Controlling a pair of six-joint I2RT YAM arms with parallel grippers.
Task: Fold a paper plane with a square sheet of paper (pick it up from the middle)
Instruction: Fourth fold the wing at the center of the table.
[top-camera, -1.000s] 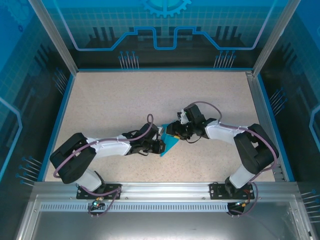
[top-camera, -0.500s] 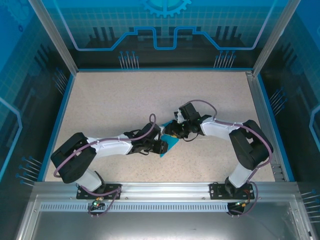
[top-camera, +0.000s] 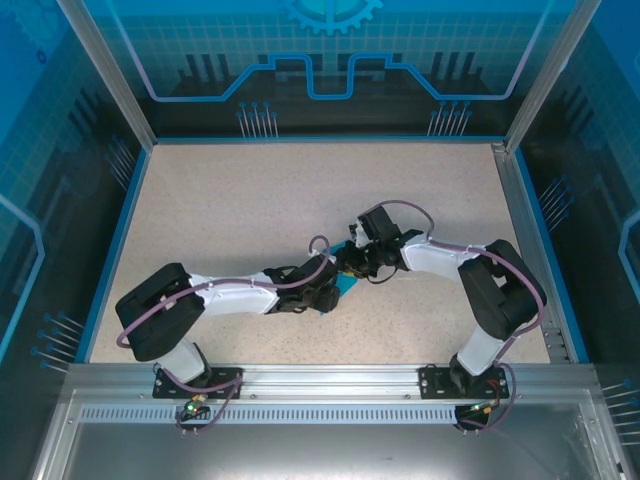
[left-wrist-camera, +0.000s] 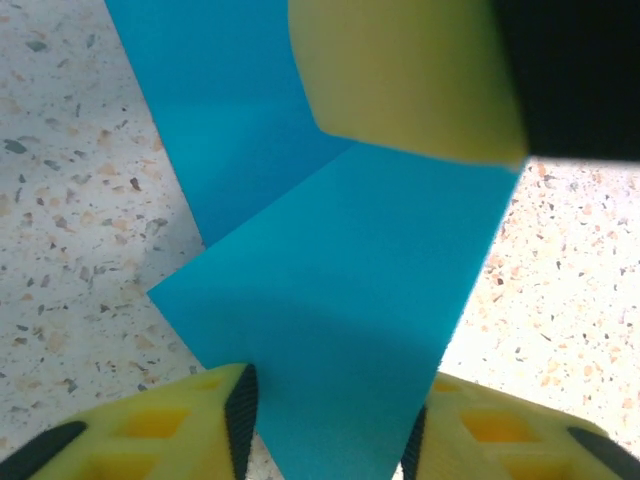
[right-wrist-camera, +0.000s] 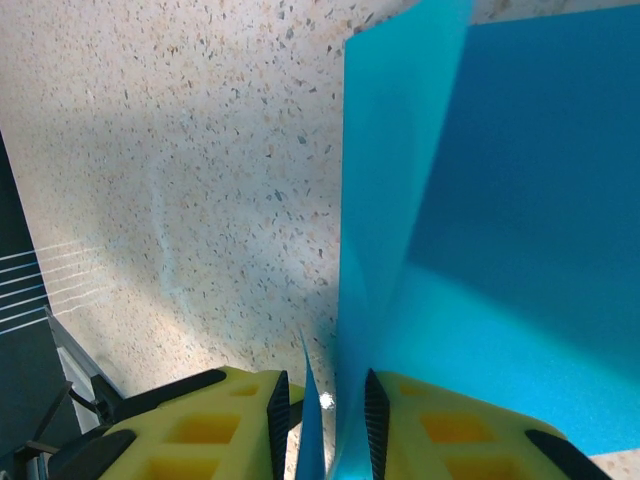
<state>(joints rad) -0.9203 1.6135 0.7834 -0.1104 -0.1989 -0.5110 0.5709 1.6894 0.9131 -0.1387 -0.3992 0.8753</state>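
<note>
One creased matte cyan paper sheet (left-wrist-camera: 330, 300) on speckled table (right-wrist-camera: 200, 150); right gripper (right-wrist-camera: 322, 410) part open around its raised fold, left gripper (left-wrist-camera: 330, 425) spread astride it.

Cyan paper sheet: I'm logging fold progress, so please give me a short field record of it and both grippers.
paper sheet: cyan-blue, partly folded, overlapping layers visible, not yet a pointed plane
location: on the speckled table, between the two arms
left gripper: open, one finger on either side of the sheet's near end
right gripper: part open around a raised flap of the sheet
flap: stands up from the table in the right wrist view
</note>
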